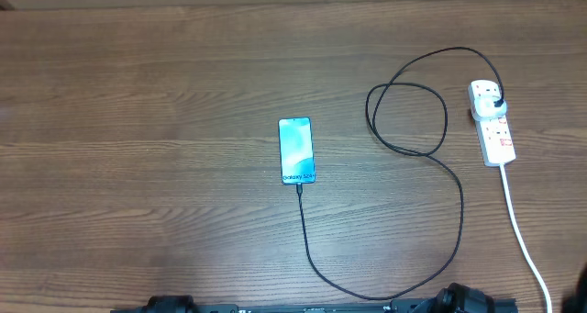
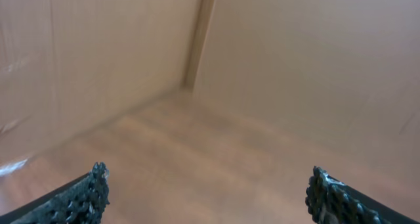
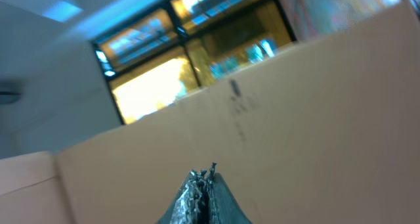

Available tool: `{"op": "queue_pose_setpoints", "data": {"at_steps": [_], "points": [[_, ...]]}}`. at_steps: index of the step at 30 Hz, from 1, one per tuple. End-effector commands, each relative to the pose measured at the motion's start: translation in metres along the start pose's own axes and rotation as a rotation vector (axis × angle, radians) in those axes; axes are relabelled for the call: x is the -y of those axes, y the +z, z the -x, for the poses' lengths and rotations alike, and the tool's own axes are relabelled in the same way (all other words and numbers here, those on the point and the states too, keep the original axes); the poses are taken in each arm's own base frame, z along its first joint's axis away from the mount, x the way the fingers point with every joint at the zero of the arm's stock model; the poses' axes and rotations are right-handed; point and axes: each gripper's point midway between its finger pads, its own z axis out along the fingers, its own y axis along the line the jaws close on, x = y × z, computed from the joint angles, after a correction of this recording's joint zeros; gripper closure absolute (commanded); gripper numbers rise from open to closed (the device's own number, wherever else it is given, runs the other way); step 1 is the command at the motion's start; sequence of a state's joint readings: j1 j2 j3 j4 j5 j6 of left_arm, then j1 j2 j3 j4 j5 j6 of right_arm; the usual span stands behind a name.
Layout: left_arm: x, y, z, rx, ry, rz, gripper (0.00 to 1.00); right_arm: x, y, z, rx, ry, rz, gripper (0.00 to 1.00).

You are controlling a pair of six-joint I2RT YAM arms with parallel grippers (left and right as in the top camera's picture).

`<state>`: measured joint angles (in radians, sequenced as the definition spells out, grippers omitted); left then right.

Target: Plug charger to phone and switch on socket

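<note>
Left gripper [image 2: 210,188] is hanging wide open, right gripper [image 3: 204,184] pinched shut, while the charger [image 1: 304,223] is seemingly linking centre-frame phone [image 1: 296,150] to upper-right socket [image 1: 498,139], so pressing its switch is probably next.

Slim smartphone [image 1: 295,150], light-blue screen, flat at frame centre on brown wooden desk [image 1: 138,120]. Thin black charger cable [image 1: 461,207] meets its lower end, sweeps along bottom, loops upper right. White plug sits in white power strip [image 1: 492,122], far right.
</note>
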<state>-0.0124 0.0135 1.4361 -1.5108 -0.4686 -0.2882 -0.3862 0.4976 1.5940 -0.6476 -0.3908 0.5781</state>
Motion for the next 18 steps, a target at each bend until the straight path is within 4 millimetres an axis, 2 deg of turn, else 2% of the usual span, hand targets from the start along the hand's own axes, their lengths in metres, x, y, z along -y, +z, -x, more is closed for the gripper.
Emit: {"op": "queue_pose_setpoints", "data": {"at_steps": [1, 5, 8, 13, 18], "points": [[0.003, -0.002, -0.001, 0.005, -0.053, -0.017, 0.0, -0.034, -0.039, 0.005, 0.049, -0.042, 0.088, 0.95], [0.018, 0.004, 0.012, 0.042, -0.234, -0.081, 0.0, -0.06, -0.078, 0.008, 0.106, -0.081, 0.158, 0.95], [0.029, 0.025, 0.017, 0.066, -0.252, -0.085, 0.0, -0.074, -0.096, 0.008, 0.109, -0.086, 0.229, 0.95], [0.06, 0.084, -0.013, -0.013, -0.321, -0.104, 0.0, -0.084, -0.114, 0.011, 0.12, -0.086, 0.287, 0.94], [0.086, 0.142, -0.031, 0.019, -0.462, -0.137, 0.0, -0.097, -0.137, 0.014, 0.162, -0.113, 0.329, 0.94]]}}
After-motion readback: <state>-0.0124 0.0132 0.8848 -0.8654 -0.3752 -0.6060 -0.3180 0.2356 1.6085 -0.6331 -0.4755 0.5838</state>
